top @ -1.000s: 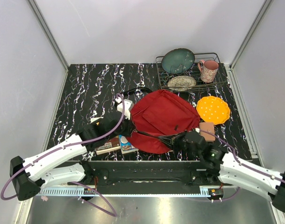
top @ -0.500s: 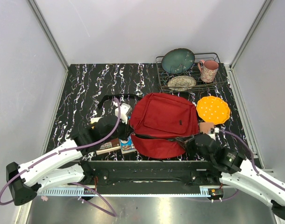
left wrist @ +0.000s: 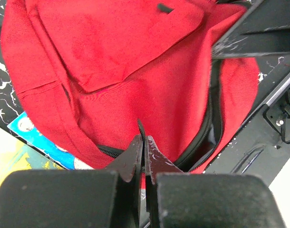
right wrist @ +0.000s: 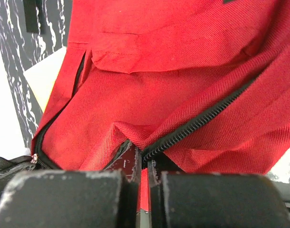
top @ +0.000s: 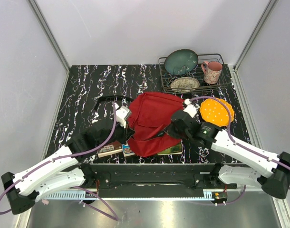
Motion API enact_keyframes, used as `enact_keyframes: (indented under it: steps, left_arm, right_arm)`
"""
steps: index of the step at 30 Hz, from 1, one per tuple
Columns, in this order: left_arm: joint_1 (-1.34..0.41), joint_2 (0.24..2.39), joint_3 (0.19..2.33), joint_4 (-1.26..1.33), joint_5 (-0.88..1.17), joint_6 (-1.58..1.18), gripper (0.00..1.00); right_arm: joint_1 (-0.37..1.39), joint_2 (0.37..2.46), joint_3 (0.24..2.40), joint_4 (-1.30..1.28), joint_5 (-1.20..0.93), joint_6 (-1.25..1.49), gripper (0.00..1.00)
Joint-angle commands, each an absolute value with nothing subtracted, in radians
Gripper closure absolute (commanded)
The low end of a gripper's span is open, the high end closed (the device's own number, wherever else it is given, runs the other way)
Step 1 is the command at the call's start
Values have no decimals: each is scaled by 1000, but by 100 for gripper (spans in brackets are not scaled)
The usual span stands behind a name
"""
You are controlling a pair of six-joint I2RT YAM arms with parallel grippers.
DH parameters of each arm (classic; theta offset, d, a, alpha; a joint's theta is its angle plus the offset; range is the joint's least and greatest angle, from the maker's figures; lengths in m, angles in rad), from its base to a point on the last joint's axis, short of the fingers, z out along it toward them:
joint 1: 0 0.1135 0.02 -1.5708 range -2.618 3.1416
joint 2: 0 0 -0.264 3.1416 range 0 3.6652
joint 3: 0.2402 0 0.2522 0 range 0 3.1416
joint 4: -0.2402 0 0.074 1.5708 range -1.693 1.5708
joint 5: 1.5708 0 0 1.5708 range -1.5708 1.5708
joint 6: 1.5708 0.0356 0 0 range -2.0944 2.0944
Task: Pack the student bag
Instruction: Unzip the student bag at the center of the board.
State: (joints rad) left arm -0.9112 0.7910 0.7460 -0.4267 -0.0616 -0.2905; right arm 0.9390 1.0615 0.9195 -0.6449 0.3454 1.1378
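The student bag [top: 152,118] lies crumpled at the centre of the top view, its main zip partly open. The left gripper [left wrist: 144,156] and the right gripper [right wrist: 144,168] are each pinched shut on its zip edge. Packing looks barely begun: books [top: 109,150] lie outside at its lower left
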Motion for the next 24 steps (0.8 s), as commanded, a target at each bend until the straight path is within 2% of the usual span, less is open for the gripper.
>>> enact_keyframes:
  steps: [1, 7, 11, 14, 18, 24]
  left_arm:
    - [-913, 718, 752, -382, -66, -290, 100]
    - [-913, 699, 744, -408, -106, -302, 100]
    - [-911, 738, 762, -462, -202, -360, 100]
    - [-913, 744, 769, -451, -183, -367, 100]
    - [-930, 675, 782, -437, -147, -350, 100]
    - [-930, 552, 793, -446, -207, -319, 100]
  right_arm:
    - [936, 1153, 1053, -492, 232, 924, 100]
    - [927, 1293, 1164, -502, 213, 851, 100]
    - [876, 1365, 1203, -489, 183, 833, 100]
    - [851, 1408, 1245, -483, 137, 810, 100]
    - [853, 1450, 1285, -427, -30, 769, 100]
    - [851, 1560, 1382, -397, -161, 750, 100]
